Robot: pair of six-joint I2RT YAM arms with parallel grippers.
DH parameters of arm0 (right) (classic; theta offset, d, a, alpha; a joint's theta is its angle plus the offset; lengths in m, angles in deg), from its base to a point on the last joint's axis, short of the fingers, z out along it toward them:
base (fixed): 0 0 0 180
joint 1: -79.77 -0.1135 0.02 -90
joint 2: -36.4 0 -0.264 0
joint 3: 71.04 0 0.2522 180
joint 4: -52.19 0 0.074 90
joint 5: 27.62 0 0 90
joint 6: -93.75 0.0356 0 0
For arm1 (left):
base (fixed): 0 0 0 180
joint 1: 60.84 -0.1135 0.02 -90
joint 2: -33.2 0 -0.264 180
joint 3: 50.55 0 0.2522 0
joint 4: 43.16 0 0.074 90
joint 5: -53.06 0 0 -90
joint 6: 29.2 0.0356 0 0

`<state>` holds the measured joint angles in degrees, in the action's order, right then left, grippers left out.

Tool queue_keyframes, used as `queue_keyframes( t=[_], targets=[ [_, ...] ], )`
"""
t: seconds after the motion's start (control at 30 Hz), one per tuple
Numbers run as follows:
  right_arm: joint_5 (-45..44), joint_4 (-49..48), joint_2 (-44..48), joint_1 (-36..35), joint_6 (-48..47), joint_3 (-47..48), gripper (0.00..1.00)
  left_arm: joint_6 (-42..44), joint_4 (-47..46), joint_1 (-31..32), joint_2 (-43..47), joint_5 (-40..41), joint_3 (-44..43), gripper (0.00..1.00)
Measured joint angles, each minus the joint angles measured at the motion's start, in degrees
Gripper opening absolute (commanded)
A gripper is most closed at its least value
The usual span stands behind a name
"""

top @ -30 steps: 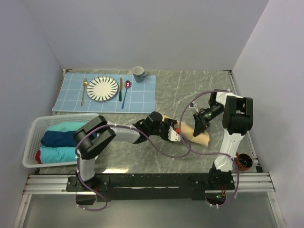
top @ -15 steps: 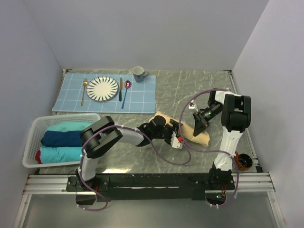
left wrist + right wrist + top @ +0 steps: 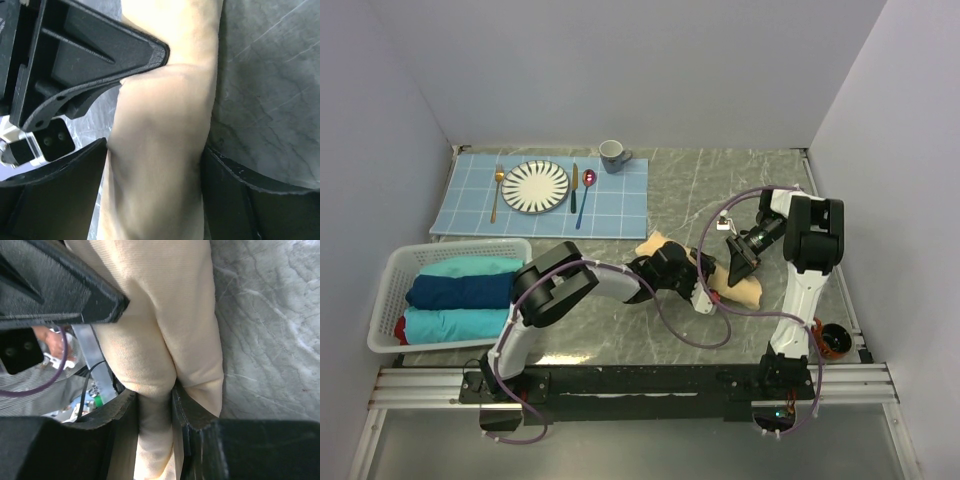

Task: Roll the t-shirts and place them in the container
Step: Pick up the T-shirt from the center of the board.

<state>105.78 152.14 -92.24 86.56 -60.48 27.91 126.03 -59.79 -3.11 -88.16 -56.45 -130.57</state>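
The pale yellow t-shirt (image 3: 748,290) is already a tight tube on the marble surface (image 3: 800,200). It lies well to the right of the white basket (image 3: 460,244), and the end nearer the basket sits further from the arm bases than the other end. Both arms meet over the half furthest from the basket. That reads as a finishing hold, with 1 arm keeping the wrap from springing open while the other is free to let go.

The right gripper (image 3: 733,266) does the keeping. In its wrist view the 2 fingers (image 3: 225,450) sit close together with a narrow ridge of cloth nipped between them. Its jaws are closed on the t-shirt's outer layer, near the end furthest from the basket.

The left gripper (image 3: 703,288) sits just on the basket side of that pinch. Its jaws stand wide, with 1 finger (image 3: 65,200) on each flank, so the tube runs straight through the gap. The cloth fills the gap almost edge to edge but shows no dent where the fingers meet it. I judge this a loose straddle, not a grip.

Inside the basket lie 2 teal t-shirts (image 3: 460,267) and 1 navy t-shirt (image 3: 460,290), rolled and side by side, so this tube probably joins them. Lifting it by the right pinch alone risks the roll sagging or unwinding.
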Motion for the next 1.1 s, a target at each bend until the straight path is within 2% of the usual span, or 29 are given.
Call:
queue_keyframes(
  t=[0.17, 0.33, 0.37, 0.43, 0.47, 0.53, 0.6, 0.77, 0.87, 0.9, 0.93, 1.0, 1.1],
  targets=[
    [0.0, 1.6, -1.6, 0.0, 0.1, 1.4, 0.27, 1.9, 6.4, -0.1, -0.5, -0.1, -3.6, 0.71],
    [0.0, 2.0, -2.0, 0.4, 0.1, 1.9, 0.27, 2.5, 24.7, -1.2, -3.3, -2.8, -15.6, 0.63],
    [0.0, 2.0, -2.0, 0.5, 0.2, 1.9, 0.36, 2.6, 26.8, -1.4, -3.8, -3.3, -17.1, 0.61],
    [0.4, 2.0, -2.0, 0.9, 0.2, 1.9, 0.44, 3.1, 30.2, -1.6, -4.4, -4.0, -18.9, 0.55],
    [0.7, 2.0, -2.0, 1.1, 0.1, 1.9, 0.56, 3.3, 31.8, -1.7, -4.5, -4.2, -19.6, 0.52],
    [1.7, 2.0, -1.7, 2.0, -0.1, 1.7, 1.0, 3.6, 34.4, -1.8, -5.1, -4.3, -21.1, 0.45],
    [4.3, 2.3, -0.2, 3.7, 0.0, 1.2, 1.0, 4.3, 37.3, -2.1, -5.9, -4.6, -23.0, 0.35],
    [8.3, -5.3, 9.1, 12.0, 0.4, -0.8, 1.0, 5.6, 44.9, -3.3, -7.3, -6.6, -27.6, 0.24],
    [10.0, -7.8, 17.2, 16.1, 0.9, -4.3, 1.0, 3.8, 54.4, -5.0, -10.8, -10.6, -36.4, 0.16],
    [10.2, -8.2, 20.3, 16.9, 1.1, -5.6, 1.0, 2.0, 59.1, -5.8, -13.3, -12.7, -41.8, 0.08],
    [10.3, -8.3, 23.1, 17.2, 1.2, -6.7, 1.0, 0.5, 62.1, -6.6, -15.4, -14.2, -46.0, 0.03],
    [10.6, -8.3, 27.6, 17.1, 1.4, -8.2, 1.0, -3.3, 69.0, -8.5, -20.2, -17.8, -55.3, 0.01],
    [10.7, -8.3, 30.3, 17.1, 1.5, -9.4, 1.0, -8.4, 72.1, -11.0, -22.0, -21.0, -58.8, 0.01]
  ],
)
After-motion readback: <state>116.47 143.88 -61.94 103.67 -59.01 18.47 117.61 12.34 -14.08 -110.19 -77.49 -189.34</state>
